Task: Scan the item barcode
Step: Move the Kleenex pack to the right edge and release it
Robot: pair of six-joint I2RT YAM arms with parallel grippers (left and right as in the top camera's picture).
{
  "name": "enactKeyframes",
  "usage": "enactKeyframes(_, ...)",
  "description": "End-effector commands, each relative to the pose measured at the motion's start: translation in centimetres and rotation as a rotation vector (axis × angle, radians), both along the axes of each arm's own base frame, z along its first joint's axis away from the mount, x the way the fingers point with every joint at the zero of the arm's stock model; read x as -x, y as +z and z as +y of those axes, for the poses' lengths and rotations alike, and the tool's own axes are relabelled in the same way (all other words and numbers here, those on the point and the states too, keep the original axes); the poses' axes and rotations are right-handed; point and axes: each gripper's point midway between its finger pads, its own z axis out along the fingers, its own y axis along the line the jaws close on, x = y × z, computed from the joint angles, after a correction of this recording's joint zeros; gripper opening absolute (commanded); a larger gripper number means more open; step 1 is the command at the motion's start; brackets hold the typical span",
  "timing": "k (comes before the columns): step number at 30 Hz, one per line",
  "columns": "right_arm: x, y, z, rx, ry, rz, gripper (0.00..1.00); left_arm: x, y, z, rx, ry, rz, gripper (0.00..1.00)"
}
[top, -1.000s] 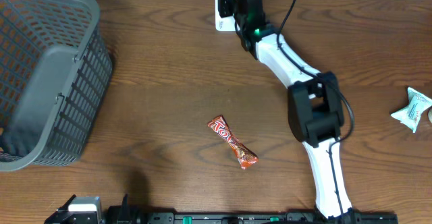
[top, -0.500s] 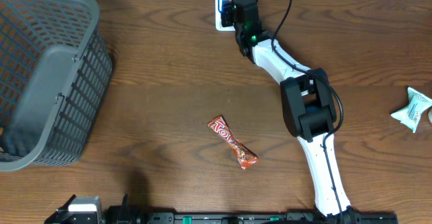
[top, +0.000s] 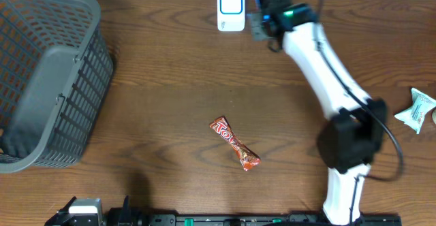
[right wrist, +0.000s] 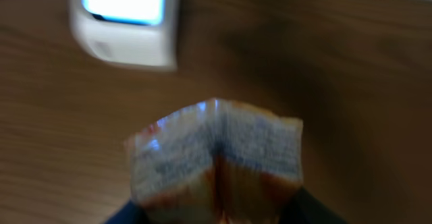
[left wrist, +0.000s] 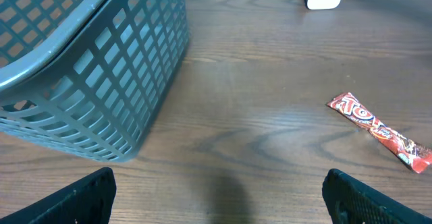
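My right gripper (top: 261,23) hangs at the table's far edge, just right of the white barcode scanner (top: 231,9). It is shut on a snack packet (right wrist: 214,153) with a silvery crimped end and an orange-red body; the packet's end points toward the scanner (right wrist: 125,23), which sits up and to the left in the blurred right wrist view. A small grey piece of the packet (top: 257,27) shows below the gripper from overhead. My left gripper (left wrist: 219,200) stands open high over bare wood, nothing between its fingers (left wrist: 75,197).
A grey plastic basket (top: 48,76) fills the left side of the table. A red candy bar (top: 235,143) lies mid-table, also in the left wrist view (left wrist: 378,131). A white-green packet (top: 417,110) rests at the right edge.
My right arm has swung right with the packet, from over the scanner to beside it, so the scanner face now shows. The left gripper has not moved.
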Motion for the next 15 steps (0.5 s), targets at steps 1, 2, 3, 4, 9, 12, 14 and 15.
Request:
enactKeyframes(1,1.9,1.9,-10.3,0.244,-0.217,0.042,0.34,0.1,0.1,0.2,-0.017,0.008,-0.004,0.98)
enactKeyframes(2,3.4,1.6,-14.2,0.327,-0.290,0.104,0.29,0.1,0.1,0.2,-0.017,0.008,-0.004,0.98)
enactKeyframes(3,4.1,1.3,-16.5,0.365,-0.334,0.139,0.29,0.1,0.1,0.2,-0.017,0.008,-0.004,0.98)
enactKeyframes(4,4.7,1.0,-18.7,0.390,-0.378,0.169,0.30,0.1,0.1,0.2,-0.017,0.008,-0.004,0.98)
enactKeyframes(9,5.7,-2.7,-26.6,0.273,-0.540,0.221,0.36,0.1,0.1,0.2,-0.017,0.008,-0.004,0.98)
enactKeyframes(12,6.4,-5.7,-30.5,0.150,-0.618,0.222,0.35,0.1,0.1,0.2,-0.017,0.008,-0.004,0.98)
enactKeyframes(14,6.9,-7.3,-32.0,0.081,-0.649,0.223,0.35,0.1,0.1,0.2,-0.017,0.008,-0.004,0.98)
enactKeyframes(15,7.2,-8.1,-32.7,0.040,-0.661,0.221,0.35,0.1,0.1,0.2,-0.017,0.008,-0.004,0.98)
